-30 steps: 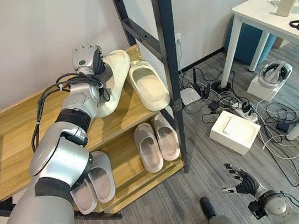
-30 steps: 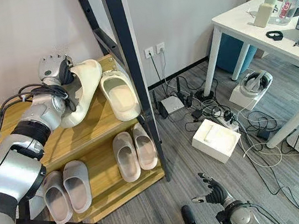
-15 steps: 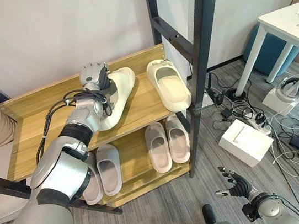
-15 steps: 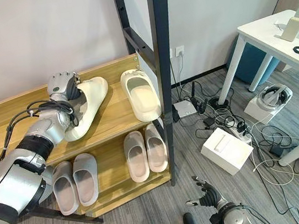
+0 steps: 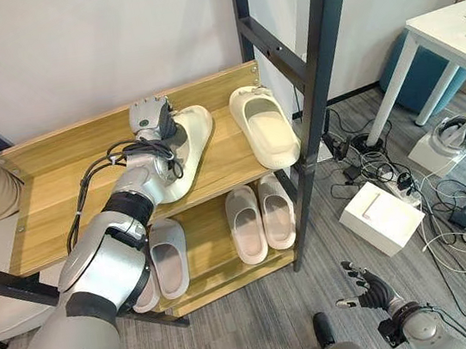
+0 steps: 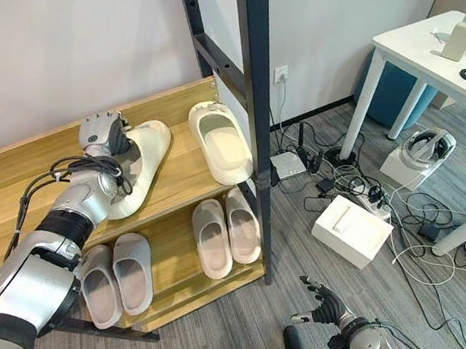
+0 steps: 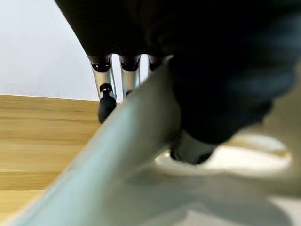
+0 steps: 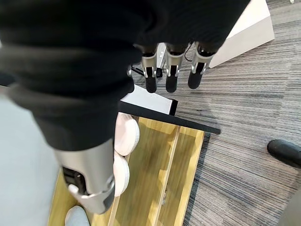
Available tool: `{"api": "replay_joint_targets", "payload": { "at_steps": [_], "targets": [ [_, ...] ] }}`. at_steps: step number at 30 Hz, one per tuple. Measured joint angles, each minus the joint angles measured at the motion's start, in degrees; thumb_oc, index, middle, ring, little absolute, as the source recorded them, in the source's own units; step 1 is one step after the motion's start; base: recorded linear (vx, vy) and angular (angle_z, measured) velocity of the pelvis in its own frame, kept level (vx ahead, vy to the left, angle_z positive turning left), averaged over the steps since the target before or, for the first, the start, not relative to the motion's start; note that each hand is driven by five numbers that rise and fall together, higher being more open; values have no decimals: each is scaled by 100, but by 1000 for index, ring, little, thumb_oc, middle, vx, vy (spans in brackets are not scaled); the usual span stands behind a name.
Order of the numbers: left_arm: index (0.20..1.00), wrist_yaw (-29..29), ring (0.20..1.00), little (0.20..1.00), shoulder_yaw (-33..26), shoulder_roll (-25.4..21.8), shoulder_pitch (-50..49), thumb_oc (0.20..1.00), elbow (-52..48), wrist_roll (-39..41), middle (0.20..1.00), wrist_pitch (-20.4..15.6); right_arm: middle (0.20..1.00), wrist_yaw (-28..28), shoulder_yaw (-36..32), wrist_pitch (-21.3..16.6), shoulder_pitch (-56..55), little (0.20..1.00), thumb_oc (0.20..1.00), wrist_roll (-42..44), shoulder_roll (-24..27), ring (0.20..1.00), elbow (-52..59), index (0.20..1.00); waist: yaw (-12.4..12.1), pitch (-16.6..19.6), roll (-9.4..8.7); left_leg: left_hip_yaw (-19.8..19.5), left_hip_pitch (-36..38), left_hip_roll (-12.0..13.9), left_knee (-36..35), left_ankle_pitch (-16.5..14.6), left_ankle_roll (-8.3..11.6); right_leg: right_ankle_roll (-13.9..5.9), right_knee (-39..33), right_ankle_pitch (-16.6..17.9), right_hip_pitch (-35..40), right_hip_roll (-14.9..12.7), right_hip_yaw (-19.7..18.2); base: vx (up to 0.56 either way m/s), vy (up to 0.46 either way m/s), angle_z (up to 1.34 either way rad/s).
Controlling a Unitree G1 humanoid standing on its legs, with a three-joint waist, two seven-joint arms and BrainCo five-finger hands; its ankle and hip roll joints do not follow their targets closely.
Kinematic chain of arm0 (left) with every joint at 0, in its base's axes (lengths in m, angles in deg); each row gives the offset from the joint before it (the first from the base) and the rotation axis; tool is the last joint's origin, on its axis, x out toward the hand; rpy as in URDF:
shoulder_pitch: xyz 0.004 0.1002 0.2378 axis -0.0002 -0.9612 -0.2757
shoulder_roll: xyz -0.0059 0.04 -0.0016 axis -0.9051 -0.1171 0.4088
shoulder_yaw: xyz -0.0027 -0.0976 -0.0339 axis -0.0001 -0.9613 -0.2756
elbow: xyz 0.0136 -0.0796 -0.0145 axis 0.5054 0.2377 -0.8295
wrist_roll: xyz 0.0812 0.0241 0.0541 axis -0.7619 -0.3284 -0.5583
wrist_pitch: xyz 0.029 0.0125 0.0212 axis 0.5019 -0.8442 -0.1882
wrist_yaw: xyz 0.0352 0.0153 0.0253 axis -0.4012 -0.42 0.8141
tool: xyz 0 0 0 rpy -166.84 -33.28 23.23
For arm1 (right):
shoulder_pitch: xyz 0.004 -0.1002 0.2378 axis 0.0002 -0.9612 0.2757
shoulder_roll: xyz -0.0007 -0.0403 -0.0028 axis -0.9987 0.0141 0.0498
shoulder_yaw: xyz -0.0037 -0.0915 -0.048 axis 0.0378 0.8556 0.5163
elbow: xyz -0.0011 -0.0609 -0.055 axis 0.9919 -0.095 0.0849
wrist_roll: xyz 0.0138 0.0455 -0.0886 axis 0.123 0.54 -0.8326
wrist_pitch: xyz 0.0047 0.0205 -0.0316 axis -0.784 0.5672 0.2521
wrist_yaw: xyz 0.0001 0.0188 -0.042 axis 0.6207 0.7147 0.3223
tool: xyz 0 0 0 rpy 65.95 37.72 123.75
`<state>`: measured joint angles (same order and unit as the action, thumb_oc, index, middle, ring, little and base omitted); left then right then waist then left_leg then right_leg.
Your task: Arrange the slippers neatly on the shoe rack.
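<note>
Gripping my left hand (image 5: 148, 117) around cream slipper (image 5: 184, 149) on top shelf (image 5: 61, 186), fingers over its edge, thumb inside, lying diagonally, toe toward wall.

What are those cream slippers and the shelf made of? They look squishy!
The cream slippers look like soft moulded foam or rubber: one smooth matte piece, thick rounded edges, no stitching. The shelf looks like light wood or wood-look board, with grain lines, on a black frame, probably painted metal.

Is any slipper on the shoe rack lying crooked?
Yes. On the top shelf, the left cream slipper under the left robot hand lies angled, not parallel to its mate.
</note>
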<state>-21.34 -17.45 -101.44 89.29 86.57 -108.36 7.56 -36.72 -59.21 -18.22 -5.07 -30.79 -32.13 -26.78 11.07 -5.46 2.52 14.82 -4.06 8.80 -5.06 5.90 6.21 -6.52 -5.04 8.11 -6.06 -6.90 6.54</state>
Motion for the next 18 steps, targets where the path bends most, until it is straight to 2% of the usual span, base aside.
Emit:
{"api": "replay_joint_targets", "payload": {
  "at_steps": [7,10,14,18],
  "targets": [
    [1000,-36,1000,1000,-60,2,192,1000,-6,55,1000,-85,1000,-2,-4,3,1,1000,1000,0,1,1000,-25,1000,33,-36,45,4,25,-10,2,42,-3,-15,2,-14,17,0,8,0,-2,1],
    [1000,114,1000,1000,-453,10,143,1000,-239,750,1000,-280,1000,1,-7,17,56,1000,1000,-3,-6,1000,-83,1000,21,-144,39,-8,107,-14,4,43,-2,-21,1,-24,134,2,67,7,-7,7],
    [1000,160,1000,1000,-590,-11,104,1000,-550,1571,1000,-391,1000,3,-24,109,137,1000,1000,-5,-38,1000,-202,1000,-8,-182,46,-44,129,-14,6,38,-7,-39,2,-53,179,-14,109,-1,-9,5],
    [1000,160,1000,1000,-668,-251,-125,1000,-1452,1625,1000,-483,1000,13,-20,137,191,1000,1000,-44,-49,1000,-213,1000,-80,-187,58,-130,128,-28,21,42,-10,-9,20,-32,219,-8,166,-9,-19,7]
  ]
}}
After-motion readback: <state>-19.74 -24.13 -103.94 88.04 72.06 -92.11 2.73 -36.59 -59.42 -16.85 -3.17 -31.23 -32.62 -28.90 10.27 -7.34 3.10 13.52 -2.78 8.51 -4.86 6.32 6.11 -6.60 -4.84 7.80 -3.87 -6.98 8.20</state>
